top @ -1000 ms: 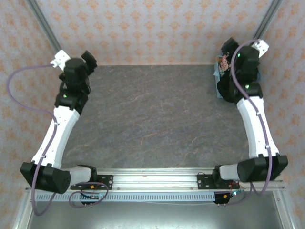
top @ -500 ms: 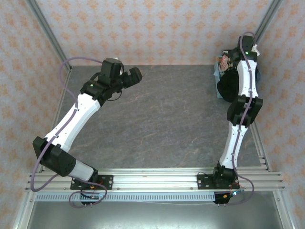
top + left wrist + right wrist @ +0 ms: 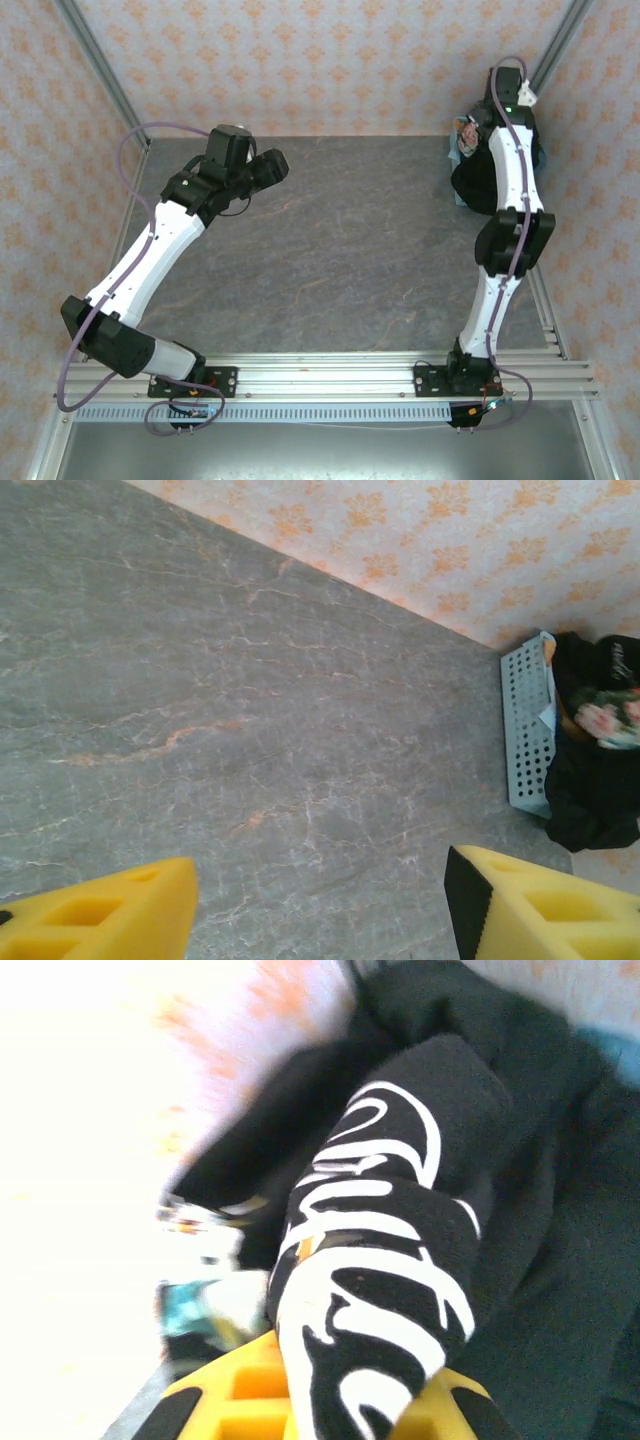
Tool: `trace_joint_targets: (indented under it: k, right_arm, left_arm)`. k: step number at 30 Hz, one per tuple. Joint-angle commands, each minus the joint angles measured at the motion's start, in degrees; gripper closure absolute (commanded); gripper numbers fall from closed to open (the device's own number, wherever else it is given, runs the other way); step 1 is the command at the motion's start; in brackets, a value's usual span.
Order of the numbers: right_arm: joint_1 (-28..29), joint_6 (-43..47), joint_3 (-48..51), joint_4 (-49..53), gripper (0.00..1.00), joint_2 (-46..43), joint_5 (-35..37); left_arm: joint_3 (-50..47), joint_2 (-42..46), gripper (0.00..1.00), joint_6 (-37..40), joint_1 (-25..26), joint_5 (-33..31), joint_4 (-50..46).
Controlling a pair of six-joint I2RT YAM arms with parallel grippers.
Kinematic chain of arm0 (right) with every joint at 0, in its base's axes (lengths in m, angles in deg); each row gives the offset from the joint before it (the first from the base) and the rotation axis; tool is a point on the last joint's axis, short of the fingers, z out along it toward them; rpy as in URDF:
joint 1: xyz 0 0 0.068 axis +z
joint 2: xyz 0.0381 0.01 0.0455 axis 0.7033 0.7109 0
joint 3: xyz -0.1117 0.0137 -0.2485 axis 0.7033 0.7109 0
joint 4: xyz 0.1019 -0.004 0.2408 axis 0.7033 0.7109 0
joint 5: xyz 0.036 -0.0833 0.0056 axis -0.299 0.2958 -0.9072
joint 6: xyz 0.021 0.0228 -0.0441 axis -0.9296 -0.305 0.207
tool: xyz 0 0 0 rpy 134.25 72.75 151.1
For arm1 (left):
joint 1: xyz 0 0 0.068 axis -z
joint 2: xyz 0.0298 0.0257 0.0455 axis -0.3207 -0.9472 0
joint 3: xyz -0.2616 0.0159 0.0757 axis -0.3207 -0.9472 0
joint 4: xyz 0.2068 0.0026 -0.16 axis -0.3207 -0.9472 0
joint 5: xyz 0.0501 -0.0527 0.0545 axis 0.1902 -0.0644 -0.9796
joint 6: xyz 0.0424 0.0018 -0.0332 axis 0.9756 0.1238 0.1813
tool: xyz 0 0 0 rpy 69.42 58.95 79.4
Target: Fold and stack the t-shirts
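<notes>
Grey table; far-right basket, right gripper pinching black t-shirt.

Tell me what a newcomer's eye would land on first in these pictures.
The black t-shirt with bold white script stands out, bunched and pinched in the right tool at the table's far right corner. There, dark cloth spills over a light blue mesh basket. The left tool hovers open above the grey marbled table, towards its far left.

The grey table bears a blue basket in its far-right corner.
</notes>
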Motion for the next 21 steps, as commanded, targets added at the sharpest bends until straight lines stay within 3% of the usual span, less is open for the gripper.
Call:
trace_joint_targets:
  k: [1, 5, 10, 14, 15, 17, 18, 21]
  right_arm:
    - [4.27, 3.63, 0.01, -6.51, 1.00, -13.69, 7.44]
    - [10.83, 6.68, -3.37, -6.13, 1.00, -19.44, 9.03]
    - [23.37, 6.44, -12.33, 4.56, 1.00, -18.06, 14.97]
    - [33.31, -0.05, -5.97, 8.78, 1.00, -15.94, 14.84]
    - [35.90, -1.37, -2.11, 7.04, 0.93, -15.36, 12.15]
    - [39.79, -3.33, 3.22, 2.41, 0.62, -12.90, 3.24]
    - [41.66, -3.69, 3.64, 0.78, 0.51, -10.53, -2.37]
    - [45.88, -3.90, -3.62, 5.71, 0.38, -1.90, -10.59]
  left_arm:
    - [0.28, 0.42, 0.35, 1.03, 0.09, -4.76, -4.28]
    - [2.96, -0.57, 0.37, 2.42, -0.02, -9.62, -8.12]
    - [6.28, -1.12, 0.35, 2.51, -1.23, -13.77, -13.13]
    - [6.75, -0.10, 0.30, 1.98, -3.25, -14.26, -16.40]
    - [6.25, 0.63, 0.28, 1.88, -3.76, -14.18, -16.99]
    - [4.79, 2.38, 0.26, 1.78, -4.62, -13.79, -17.82]
    - [3.74, 3.37, 0.26, 1.86, -5.00, -13.01, -18.11]
    - [0.12, 6.08, 0.25, 2.29, -5.54, -10.47, -19.15]
